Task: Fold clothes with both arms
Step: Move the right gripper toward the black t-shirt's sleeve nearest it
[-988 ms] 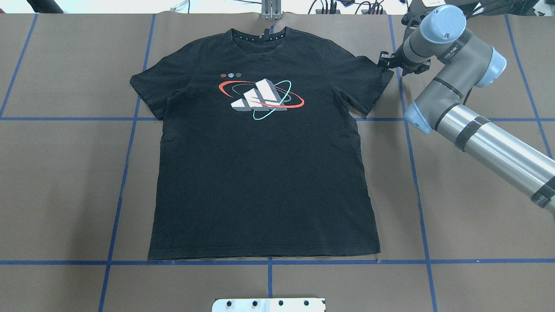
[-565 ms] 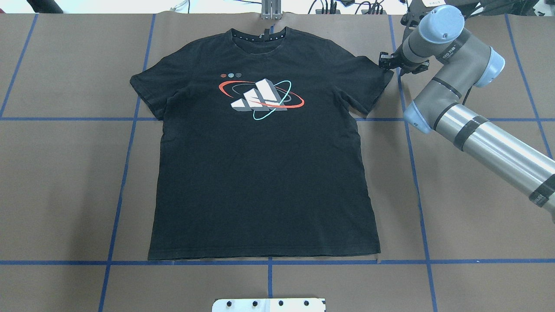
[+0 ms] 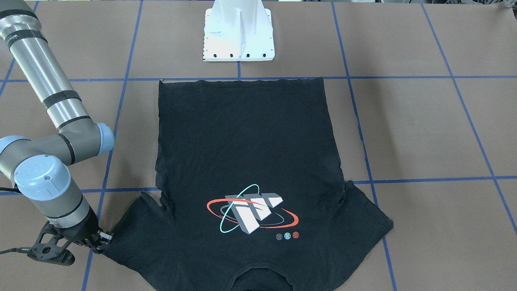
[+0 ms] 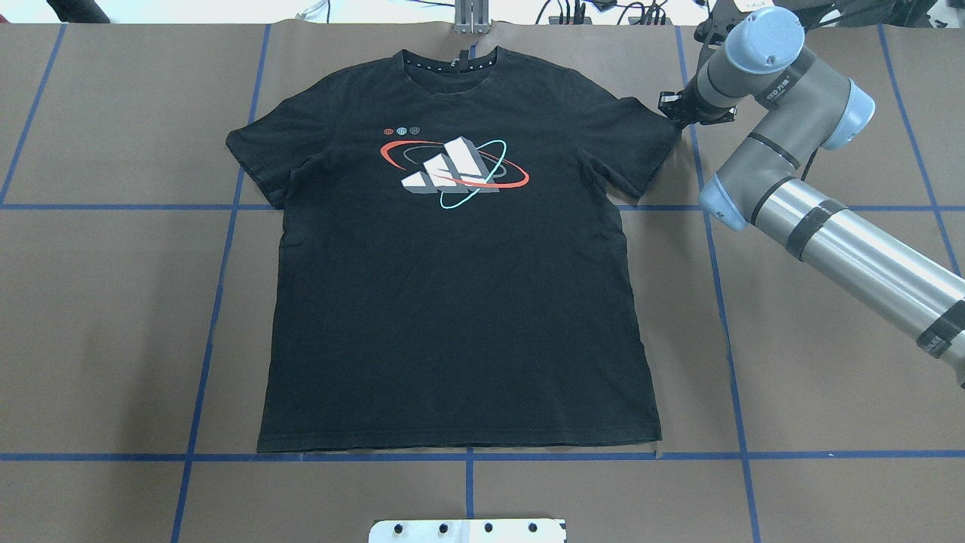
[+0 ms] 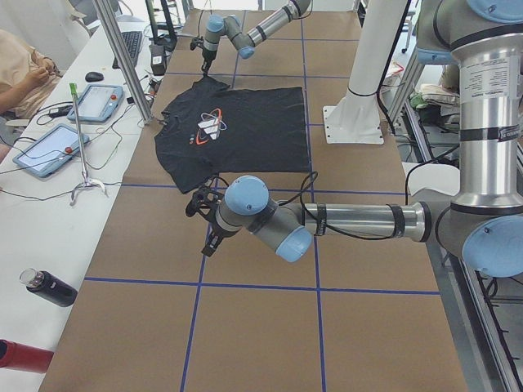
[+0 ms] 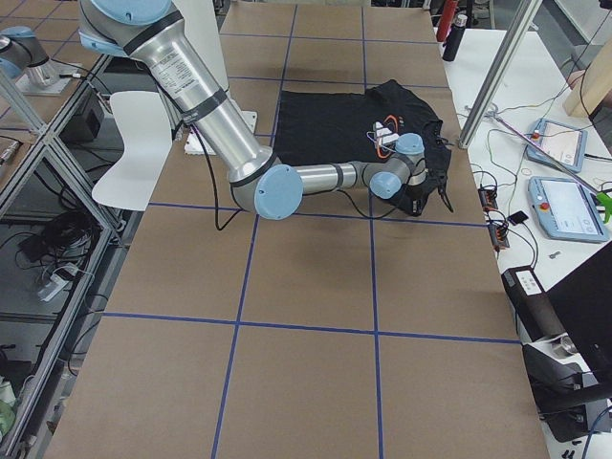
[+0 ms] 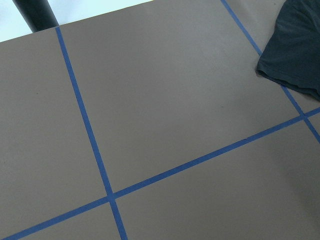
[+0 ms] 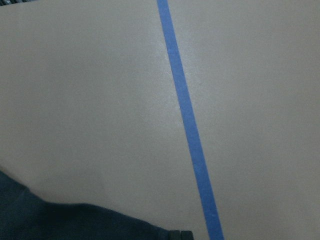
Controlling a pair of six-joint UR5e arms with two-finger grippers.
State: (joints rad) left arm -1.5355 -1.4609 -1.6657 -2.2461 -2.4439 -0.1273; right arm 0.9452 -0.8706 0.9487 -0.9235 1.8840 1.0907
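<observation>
We see a black short-sleeved T-shirt (image 4: 452,317) lying flat and face up on the brown paper-covered surface (image 4: 113,317), which is marked into squares by blue tape lines (image 4: 226,249). In the overhead view its collar (image 4: 451,60) points to the far edge and its hem lies along the near tape line, just ahead of the white base plate (image 4: 467,530). The chest print of grey-white blocks ringed by red and teal ovals (image 4: 452,172) faces upward. Both sleeves are spread out to the sides.

The grey metal right arm with light blue joint caps (image 4: 829,234) reaches in from the overhead view's right. Its black two-finger right gripper (image 4: 673,108) is low at the outer tip of the shirt's sleeve (image 4: 648,143) on that side. In the front-facing view the right gripper meets the sleeve's edge. Its fingers are shut, pinching the edge of the cloth. The right wrist view shows only brown paper, one tape line and a dark strip of the shirt at the bottom left.

The left arm (image 5: 359,220) appears only in the side view from the robot's left. Its left gripper (image 5: 210,238) hangs above the surface, clear of the shirt. It is fully open. The left wrist view shows the other sleeve's edge at the upper right corner.
</observation>
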